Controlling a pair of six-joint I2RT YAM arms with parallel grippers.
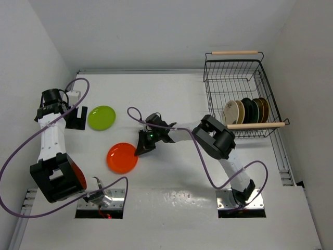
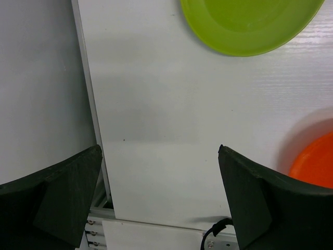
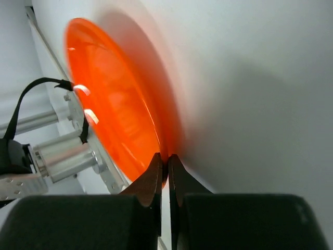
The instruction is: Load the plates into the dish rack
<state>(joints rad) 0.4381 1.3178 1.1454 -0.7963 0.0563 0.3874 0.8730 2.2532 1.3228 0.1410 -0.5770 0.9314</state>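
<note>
The orange-red plate [image 1: 122,158] lies on the table left of centre. My right gripper [image 1: 141,149] is shut on its right rim; in the right wrist view the jaws [image 3: 167,159] pinch the plate's edge [image 3: 114,114]. The lime green plate [image 1: 101,117] lies flat at the back left and shows in the left wrist view [image 2: 250,23]. My left gripper [image 1: 78,119] is open and empty just left of it, above the table's left edge [image 2: 158,151]. The dish rack [image 1: 242,99] stands at the back right with several plates [image 1: 247,111] upright in it.
The table's left rail and wall [image 2: 41,94] lie under the left gripper. Purple cables [image 1: 171,127] trail over the table by the right arm. The rack's wooden handles [image 1: 234,52] stick out at front and back.
</note>
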